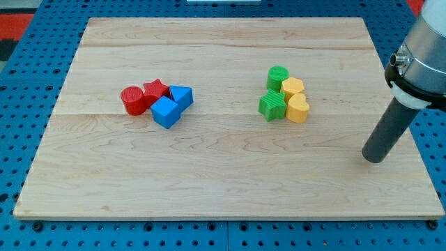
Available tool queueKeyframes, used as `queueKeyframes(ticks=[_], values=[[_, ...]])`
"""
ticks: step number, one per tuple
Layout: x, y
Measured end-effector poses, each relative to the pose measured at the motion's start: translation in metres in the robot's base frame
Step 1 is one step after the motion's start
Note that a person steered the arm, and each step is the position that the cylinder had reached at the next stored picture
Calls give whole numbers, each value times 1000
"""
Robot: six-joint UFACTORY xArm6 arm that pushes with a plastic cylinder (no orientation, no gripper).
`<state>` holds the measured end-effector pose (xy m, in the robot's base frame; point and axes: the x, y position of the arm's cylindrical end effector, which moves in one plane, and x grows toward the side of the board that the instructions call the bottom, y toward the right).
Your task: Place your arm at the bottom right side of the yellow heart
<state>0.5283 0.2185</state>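
The yellow heart (297, 109) lies right of the board's middle, touching a green star (272, 106) on its left and a yellow hexagon (293, 88) above it. A green cylinder (277, 76) tops that cluster. My tip (374, 159) rests on the board near its right edge, well to the right of and below the yellow heart, apart from all blocks.
A second cluster sits at the view's left: a red cylinder (132, 100), a red star (156, 90), a blue cube (166, 112) and a blue triangle (181, 96). The wooden board (223, 181) lies on a blue pegboard.
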Motion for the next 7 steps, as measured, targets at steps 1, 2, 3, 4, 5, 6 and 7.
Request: queueKeyframes(ticks=[1,2,3,4,5,6,7], values=[[0,2],[0,2],[0,2],[0,-10],[0,-16],[-5,-23],[-27,-39]])
